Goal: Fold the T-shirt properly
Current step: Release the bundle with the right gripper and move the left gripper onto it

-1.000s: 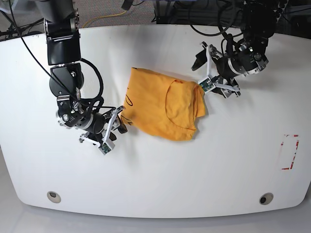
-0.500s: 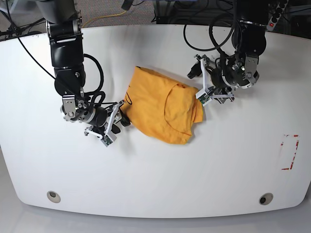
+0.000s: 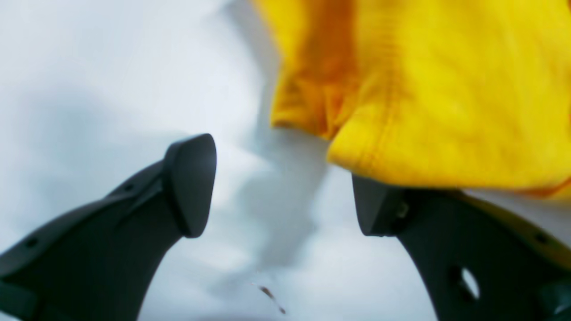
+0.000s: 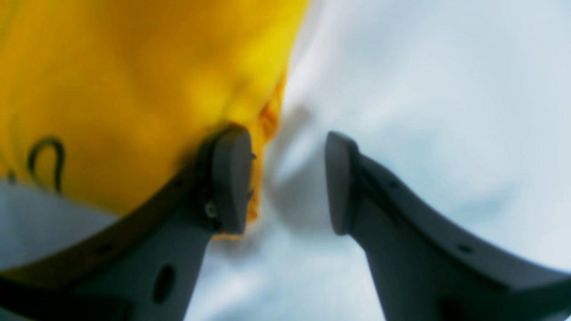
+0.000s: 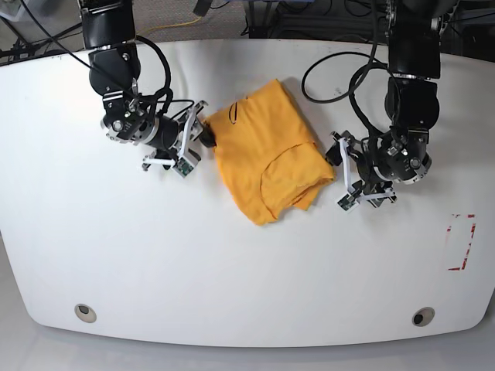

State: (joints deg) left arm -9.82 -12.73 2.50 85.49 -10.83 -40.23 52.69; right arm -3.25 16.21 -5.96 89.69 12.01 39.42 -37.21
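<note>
1. One white, smooth, rounded bench carries everything; two round fittings sit near its front edge.
2. Two black arms work over it. The right gripper sits at the left edge of the cloth. Its jaws stand partly apart; one finger touches the fabric, the other lies over bare bench, so nothing is clamped.
3. One T-shirt, soft orange-yellow cloth, lies crumpled and folded over itself in the middle of the bench, wrinkled, with thin black line marks near its upper left.
4. The left gripper is just beside the cloth's right edge, jaws wide and empty; the hem hangs over one finger.
5. One red dashed rectangle marks the far right.
</note>
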